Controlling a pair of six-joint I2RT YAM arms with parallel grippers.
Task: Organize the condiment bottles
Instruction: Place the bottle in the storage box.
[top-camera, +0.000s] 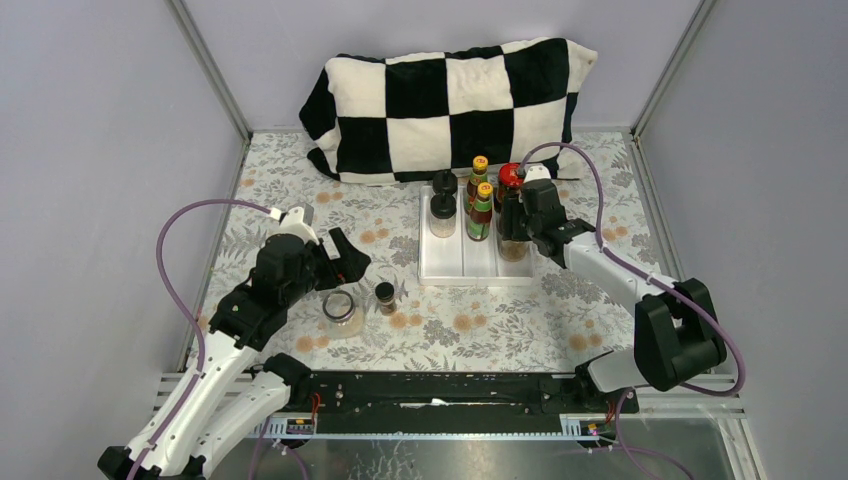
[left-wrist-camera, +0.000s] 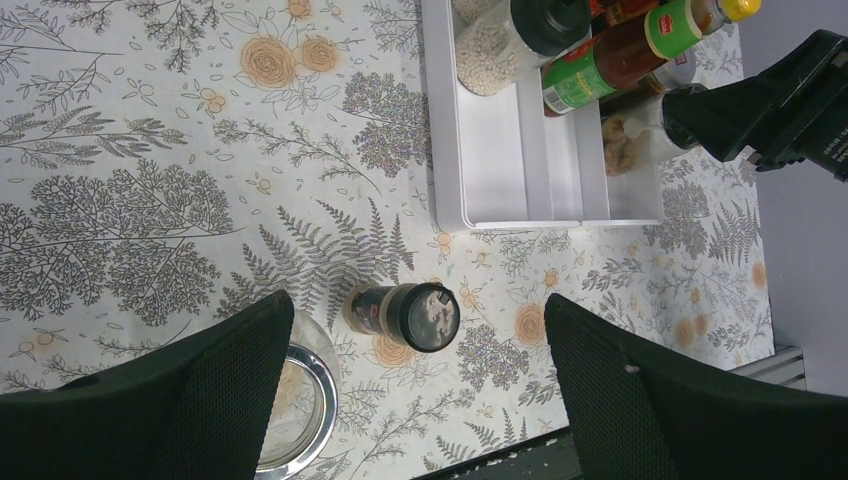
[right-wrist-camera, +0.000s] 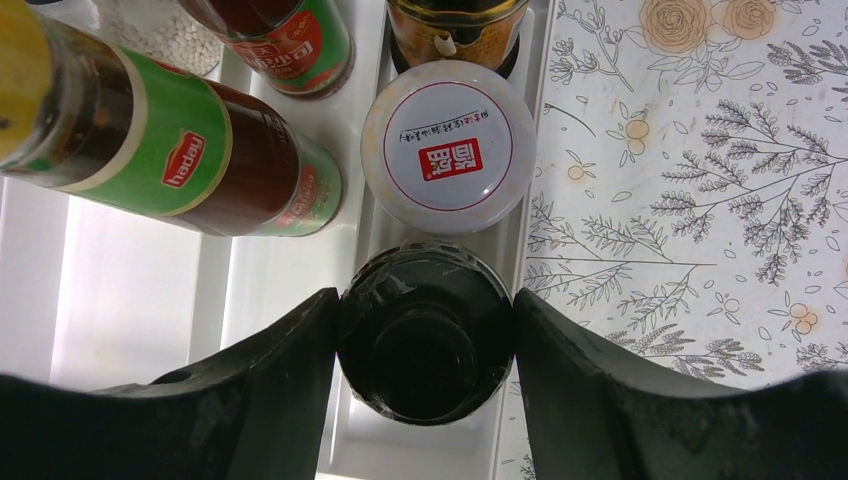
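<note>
right wrist view: right gripper (right-wrist-camera: 425, 300) clamped on a black-capped jar (right-wrist-camera: 425, 345) in the right lane of the white tray (right-wrist-camera: 130, 290), near end. left gripper (left-wrist-camera: 417, 300) wide open, empty, above a small spice jar (left-wrist-camera: 405, 316) and glass jar (left-wrist-camera: 305, 400) near the tray's front edge.

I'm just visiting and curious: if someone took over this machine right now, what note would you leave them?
Left end effector: open, empty, over the loose spice jar.
Right end effector: shut on a black-capped jar in the tray's right channel.
Done: other bottles stand in the tray.
To do: spice jar and squat glass jar, both on the table.
</note>
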